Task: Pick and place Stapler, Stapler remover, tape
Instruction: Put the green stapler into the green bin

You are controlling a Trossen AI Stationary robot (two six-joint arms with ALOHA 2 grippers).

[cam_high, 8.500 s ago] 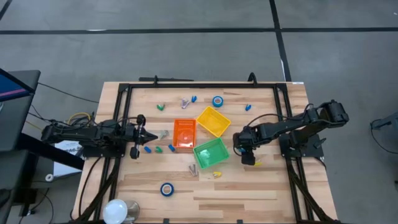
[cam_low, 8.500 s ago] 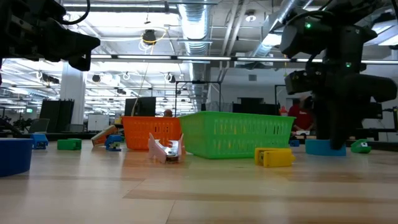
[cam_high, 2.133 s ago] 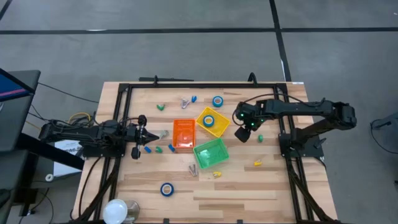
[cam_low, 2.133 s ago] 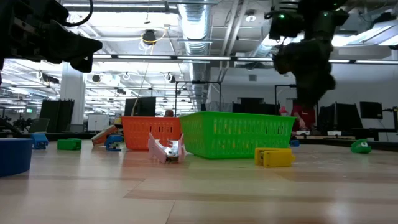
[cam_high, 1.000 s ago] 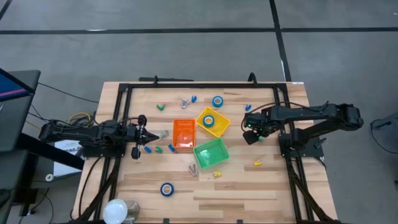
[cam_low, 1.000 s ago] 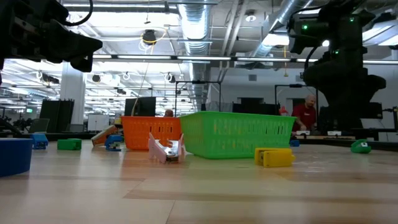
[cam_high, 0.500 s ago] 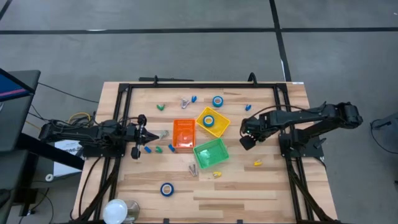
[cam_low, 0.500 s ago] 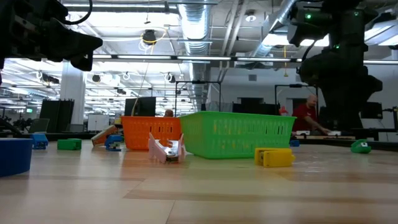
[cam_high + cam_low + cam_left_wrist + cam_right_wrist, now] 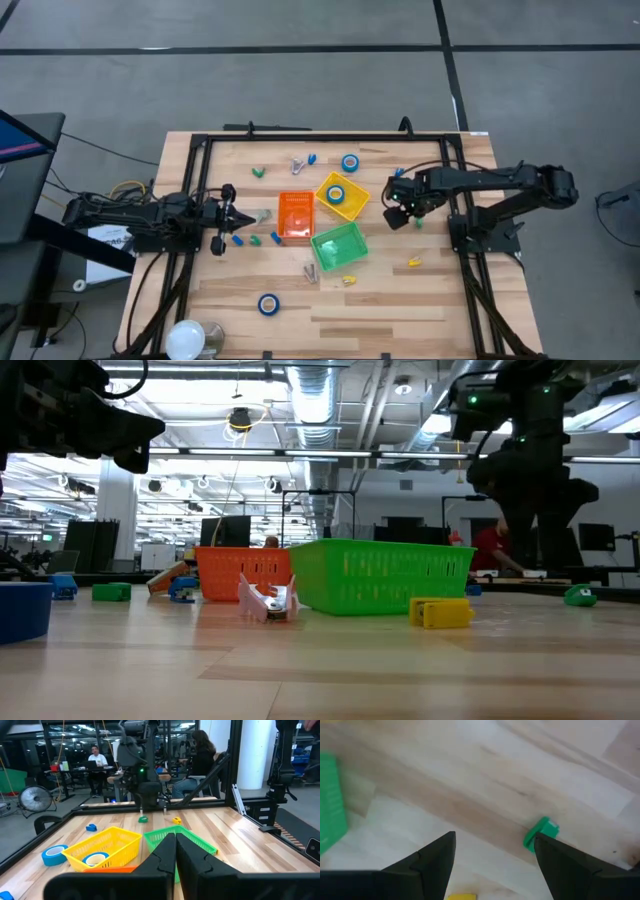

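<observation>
- My right end effector (image 9: 396,214) hangs above the counter (image 9: 420,300) with its fingers spread wide and nothing between them, just right of the yellow bin (image 9: 343,195).
- Through the right wrist camera, the two dark fingers (image 9: 432,857) frame bare wood, and a small green stapler remover (image 9: 540,833) lies close by one fingertip, not touching it.
- In the overhead view that same green piece (image 9: 418,222) sits just beside the right end effector.
- My left end effector (image 9: 226,213) waits at the left side of the counter, clenched shut and empty, pointing toward the orange bin (image 9: 296,216).
- One roll of blue tape (image 9: 336,194) lies inside the yellow bin.
- A second roll of tape (image 9: 350,162) rests on the counter near the far edge, just beyond the yellow bin.
- A third roll of tape (image 9: 268,304) lies near the front edge, well apart from the bins.
- The green bin (image 9: 339,246) stands in front of the yellow one, touching the orange bin's corner.
- A small yellow stapler (image 9: 414,262) lies on the counter right of the green bin, and another yellow piece (image 9: 349,280) lies just in front of that bin.
- In the low view the yellow stapler (image 9: 441,612) sits in front of the green bin (image 9: 385,574).
</observation>
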